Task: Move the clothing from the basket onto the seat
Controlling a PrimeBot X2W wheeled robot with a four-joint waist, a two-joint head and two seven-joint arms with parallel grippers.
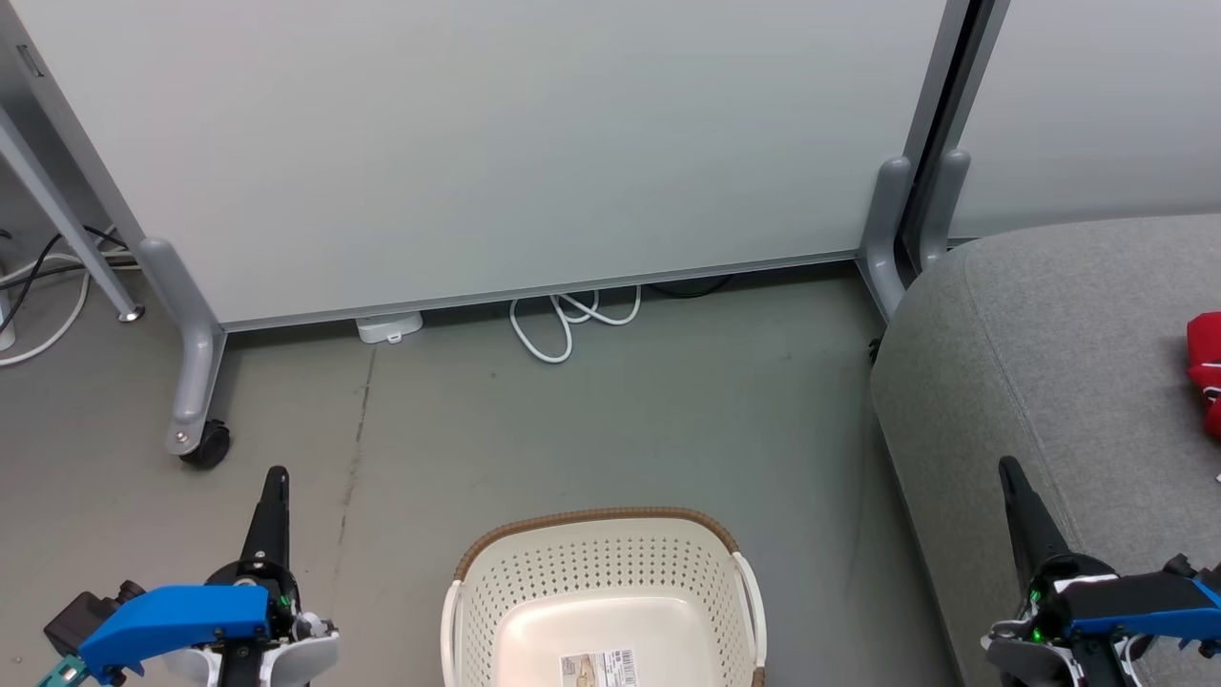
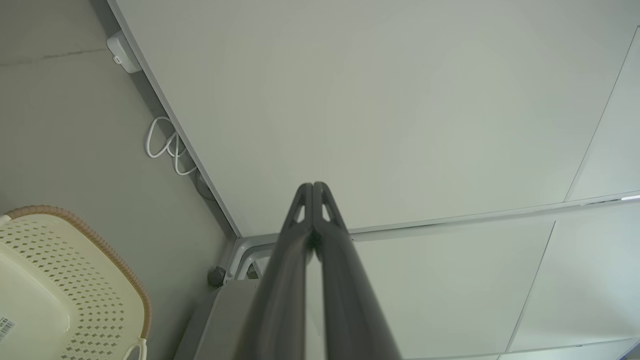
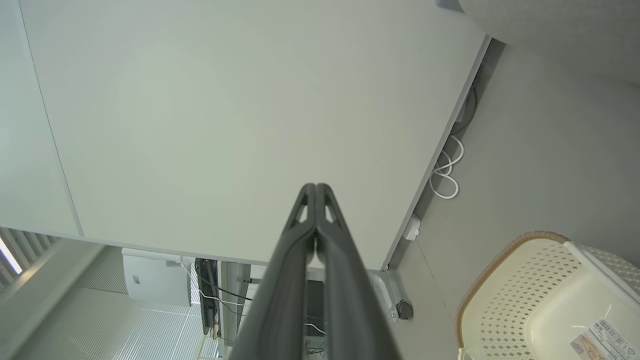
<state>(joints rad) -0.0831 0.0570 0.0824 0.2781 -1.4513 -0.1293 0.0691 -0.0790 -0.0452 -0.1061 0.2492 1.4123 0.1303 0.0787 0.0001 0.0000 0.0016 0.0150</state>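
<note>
Clothing lies on the seat, as a small red bundle with white trim at the far right of the head view, where the picture edge cuts it. The basket stands on the floor just in front of the robot, well apart from the bundle. Its opening looks up, and its bottom shows bare with the barcode sticker. The left gripper and the right gripper hang at each side of the basket. Both have the jaws pressed fully together, with nothing between them. I judge that the moving is done, or nearly done. The step in hand is then a check. The near part of the basket is below the picture edge, so the robot should look there before it ends. If a garment is there, the jaws must open before going down, and pinch a thick fold and not a thin tag. The visible part of the bundle is longer in the direction away from the robot than across. Its full long axis and where it points I cannot tell.
</note>
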